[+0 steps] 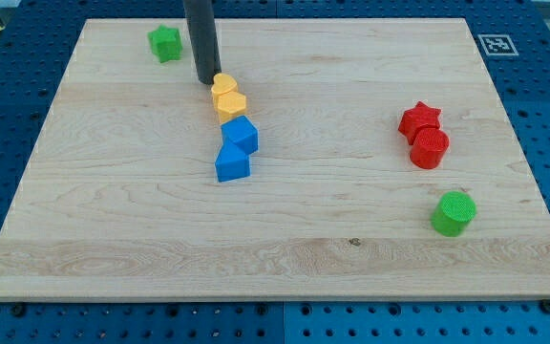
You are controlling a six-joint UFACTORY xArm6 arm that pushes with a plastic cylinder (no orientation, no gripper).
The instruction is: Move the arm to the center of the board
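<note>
My dark rod comes down from the view's top, and my tip rests on the wooden board in its upper left part. It sits just left of and above two yellow blocks: a small one and a heart-shaped one, close to touching the upper one. Below them stand a blue cube and a blue wedge-like block, forming a column. A green star-like block lies to the tip's upper left.
A red star touches a red cylinder at the view's right. A green cylinder stands below them. A fiducial tag marks the board's top right corner. Blue perforated table surrounds the board.
</note>
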